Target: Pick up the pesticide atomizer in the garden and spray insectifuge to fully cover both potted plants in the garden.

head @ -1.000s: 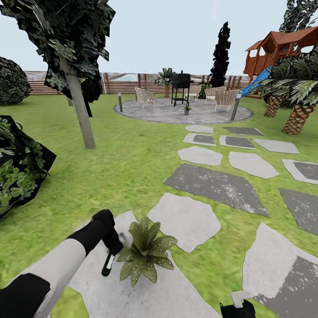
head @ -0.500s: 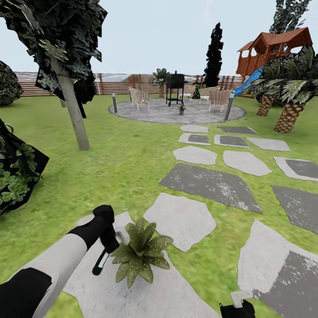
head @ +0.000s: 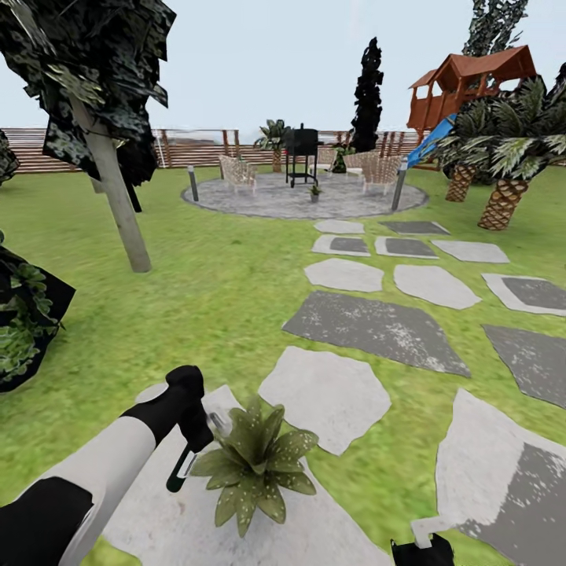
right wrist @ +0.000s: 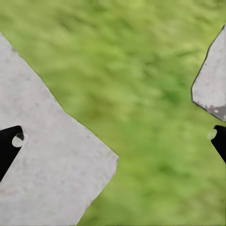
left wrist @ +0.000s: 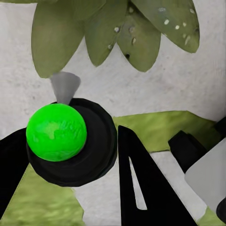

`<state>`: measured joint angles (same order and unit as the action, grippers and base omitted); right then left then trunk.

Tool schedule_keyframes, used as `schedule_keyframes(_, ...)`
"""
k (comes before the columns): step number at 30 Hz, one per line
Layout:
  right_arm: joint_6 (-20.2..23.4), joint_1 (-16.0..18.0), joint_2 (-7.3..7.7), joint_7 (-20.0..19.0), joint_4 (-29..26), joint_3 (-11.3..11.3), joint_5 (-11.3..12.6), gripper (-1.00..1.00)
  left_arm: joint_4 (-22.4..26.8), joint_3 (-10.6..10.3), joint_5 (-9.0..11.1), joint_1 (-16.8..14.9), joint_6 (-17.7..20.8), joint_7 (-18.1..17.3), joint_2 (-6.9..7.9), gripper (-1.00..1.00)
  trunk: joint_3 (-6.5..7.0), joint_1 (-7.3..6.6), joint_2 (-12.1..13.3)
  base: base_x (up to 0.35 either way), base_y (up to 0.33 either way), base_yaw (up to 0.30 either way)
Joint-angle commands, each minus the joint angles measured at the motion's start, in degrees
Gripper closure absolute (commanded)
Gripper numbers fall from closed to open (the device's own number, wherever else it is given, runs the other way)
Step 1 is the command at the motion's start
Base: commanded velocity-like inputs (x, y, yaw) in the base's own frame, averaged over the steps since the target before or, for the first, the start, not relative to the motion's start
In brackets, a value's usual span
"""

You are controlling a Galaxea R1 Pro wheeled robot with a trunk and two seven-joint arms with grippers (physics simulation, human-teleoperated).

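My left gripper [head: 195, 434] is shut on the pesticide atomizer [head: 181, 470], a small dark bottle hanging tilted from the fingers. In the left wrist view the atomizer [left wrist: 89, 146] shows its bright green mark [left wrist: 56, 132] between the black fingers [left wrist: 146, 188], with a grey spray cone [left wrist: 65, 87] pointing at the leaves. A potted plant [head: 253, 465] stands on a pale stepping stone [head: 173, 519] right beside the atomizer. Whitish insectifuge specks [left wrist: 165, 21] dot its leaves. A second small potted plant [head: 314, 191] stands far off on the paved circle [head: 259, 200]. My right gripper [right wrist: 115, 141] is open over grass, low at the picture's edge [head: 420, 550].
Stepping stones [head: 377, 326] lead over the lawn to the paved circle with chairs [head: 236, 169] and a black grill [head: 301, 145]. A tree trunk [head: 118, 208] stands left, a dark shrub [head: 23, 326] at far left, palms [head: 503, 169] and a playhouse [head: 472, 82] right, a wooden fence [head: 189, 148] behind.
The whole picture has shifted leftward, so the camera has moved. My left gripper still holds the atomizer beside the near plant, in much the same pose.
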<state>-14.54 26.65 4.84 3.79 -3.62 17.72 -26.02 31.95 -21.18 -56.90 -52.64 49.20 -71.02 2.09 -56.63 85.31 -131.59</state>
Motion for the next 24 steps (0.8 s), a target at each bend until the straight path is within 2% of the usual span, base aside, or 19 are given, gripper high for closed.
schedule_keyframes(1, -0.2, 0.1, 0.00, 0.3, 0.1, 0.4, -0.6, -1.00, 0.1, -0.3, -0.3, 0.0, 0.4, -0.4, 0.04, 1.00, -0.03, -0.01, 0.0, 0.016, 0.301, -0.124)
schedule_keyframes(6, -0.2, 0.1, 0.00, 0.3, 0.1, 0.4, -0.6, -1.00, -0.1, -0.3, -0.4, 0.1, 0.4, -0.4, 0.06, 1.00, 0.09, -0.01, 0.0, 0.003, 0.158, -0.208)
schedule_keyframes(11, -0.2, 0.1, 0.00, 0.3, 0.1, 0.4, -0.6, -1.00, 0.3, -0.5, -0.3, -0.3, 0.4, -0.5, -0.01, 1.00, 0.10, -0.01, 0.0, 0.000, 0.008, -0.034)
schedule_keyframes(16, -0.2, 0.1, 0.00, 0.3, 0.1, 0.4, -0.6, -1.00, 0.4, -0.6, -1.1, -1.1, 0.2, -4.4, -1.04, 1.00, 0.11, -0.01, 0.0, 0.000, 0.000, -0.003)
schedule_keyframes(24, -0.2, 0.1, 0.00, 0.3, 0.1, 0.4, -0.6, -1.00, 0.3, -0.6, -1.1, -0.9, 0.3, -4.9, -1.04, 1.00, 0.11, -0.01, 0.0, 0.000, 0.000, -0.223)
